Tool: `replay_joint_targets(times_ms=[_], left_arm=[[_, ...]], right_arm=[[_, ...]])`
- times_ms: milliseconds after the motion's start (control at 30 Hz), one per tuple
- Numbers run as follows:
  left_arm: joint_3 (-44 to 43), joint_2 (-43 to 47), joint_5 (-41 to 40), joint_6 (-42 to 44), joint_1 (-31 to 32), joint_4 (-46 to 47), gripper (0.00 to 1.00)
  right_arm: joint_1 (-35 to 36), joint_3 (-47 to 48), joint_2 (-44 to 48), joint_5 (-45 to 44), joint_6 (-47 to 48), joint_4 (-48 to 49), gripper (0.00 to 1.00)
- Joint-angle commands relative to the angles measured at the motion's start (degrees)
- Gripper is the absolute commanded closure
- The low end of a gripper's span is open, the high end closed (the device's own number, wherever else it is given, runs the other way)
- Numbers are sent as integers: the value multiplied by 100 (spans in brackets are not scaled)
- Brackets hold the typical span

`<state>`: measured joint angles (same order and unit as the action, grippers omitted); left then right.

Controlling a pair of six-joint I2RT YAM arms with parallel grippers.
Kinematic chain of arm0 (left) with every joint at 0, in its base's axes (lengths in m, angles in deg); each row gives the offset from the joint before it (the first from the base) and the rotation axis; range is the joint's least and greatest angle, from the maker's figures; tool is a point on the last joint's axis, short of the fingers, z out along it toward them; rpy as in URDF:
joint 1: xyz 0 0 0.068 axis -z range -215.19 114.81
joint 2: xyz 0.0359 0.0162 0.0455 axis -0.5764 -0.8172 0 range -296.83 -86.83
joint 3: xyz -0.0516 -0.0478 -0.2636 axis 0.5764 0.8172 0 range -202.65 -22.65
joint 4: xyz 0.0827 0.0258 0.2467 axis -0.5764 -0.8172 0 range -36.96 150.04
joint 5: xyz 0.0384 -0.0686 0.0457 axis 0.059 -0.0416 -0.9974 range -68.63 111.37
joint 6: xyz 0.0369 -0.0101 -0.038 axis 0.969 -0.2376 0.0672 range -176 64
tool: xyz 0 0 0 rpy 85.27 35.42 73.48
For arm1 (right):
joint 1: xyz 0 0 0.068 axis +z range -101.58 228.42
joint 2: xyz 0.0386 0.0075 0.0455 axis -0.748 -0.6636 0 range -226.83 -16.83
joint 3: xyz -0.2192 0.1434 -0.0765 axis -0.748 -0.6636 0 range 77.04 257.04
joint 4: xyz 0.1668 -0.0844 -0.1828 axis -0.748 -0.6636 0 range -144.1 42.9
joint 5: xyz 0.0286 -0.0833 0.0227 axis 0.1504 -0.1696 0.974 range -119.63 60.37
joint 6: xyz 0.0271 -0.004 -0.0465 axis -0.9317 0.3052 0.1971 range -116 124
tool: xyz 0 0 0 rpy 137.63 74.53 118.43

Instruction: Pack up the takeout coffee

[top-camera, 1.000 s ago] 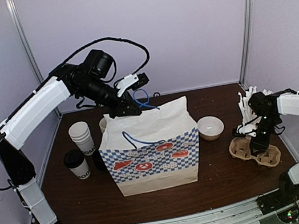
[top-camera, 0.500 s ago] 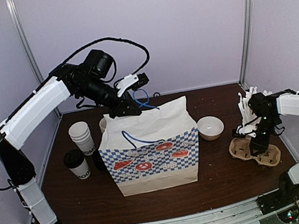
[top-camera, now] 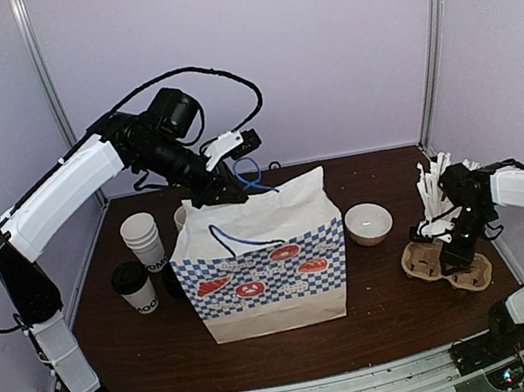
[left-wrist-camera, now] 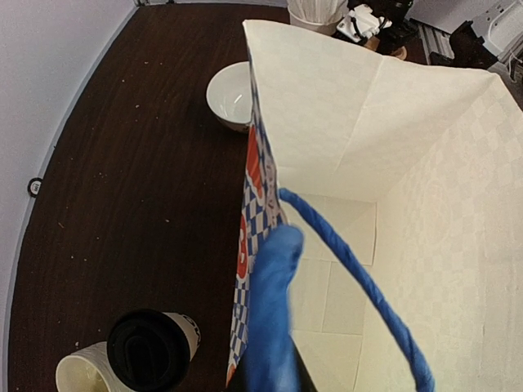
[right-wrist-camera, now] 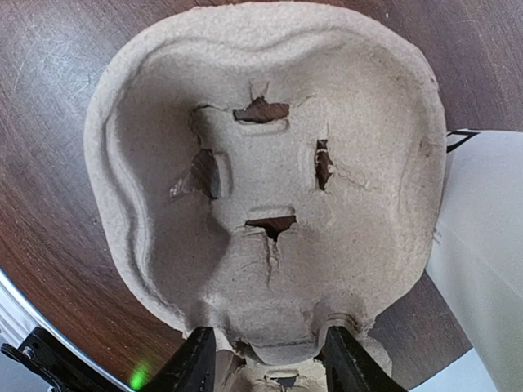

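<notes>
Scene: two arms at a dark table [top-camera: 382, 302], with a checked paper bag [top-camera: 264, 267] standing between them.
Left arm: the left claw [top-camera: 224, 188] is clenched on the bag's blue handle [top-camera: 249, 170], holding the rear wall up so the mouth gapes.
Right arm: the right claw [right-wrist-camera: 274, 359] is down over the pulp carrier [top-camera: 447, 267], one finger either side of its narrow neck. Whether it bites or only straddles, I cannot tell.
Task's thing: the coffee [top-camera: 136, 287], black-lidded, stands upright on the table left of the bag, outside it and well apart from the carrier.
Step in hand: by my reading, taking up the carrier.
Doing it well: pinch the neck squarely and lift it level, since thin pulp looks apt to flex or tear. The bag's mouth should be held wide.
Hidden: the left fingertips, behind the bag's rim from above and lost in blur at the wrist; part of the bag's floor; the carrier's near half, cut off at the right wrist.
Hard to make out: a dark shape between coffee and bag; white sticks beside the right arm, too small to name.
</notes>
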<state>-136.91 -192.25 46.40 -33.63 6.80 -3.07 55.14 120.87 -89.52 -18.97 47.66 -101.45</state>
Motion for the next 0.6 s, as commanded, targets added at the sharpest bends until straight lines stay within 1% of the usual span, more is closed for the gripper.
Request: replay_joint_targets(times_ms=[0,133,300,567], left_arm=[[75,184,-27,39,28,0,94],[94,191,-46,39,28,-4,94],[104,187,-50,39,28,0,94],[88,198,-34,39,28,1,94]], right_arm=[[0,-40,-158,9,-33,109,52],[30,-50,-232,4,-33,168,55],[64,-85,-242,-39,-49,243,55],[189,46,2,106,-105,17,67]])
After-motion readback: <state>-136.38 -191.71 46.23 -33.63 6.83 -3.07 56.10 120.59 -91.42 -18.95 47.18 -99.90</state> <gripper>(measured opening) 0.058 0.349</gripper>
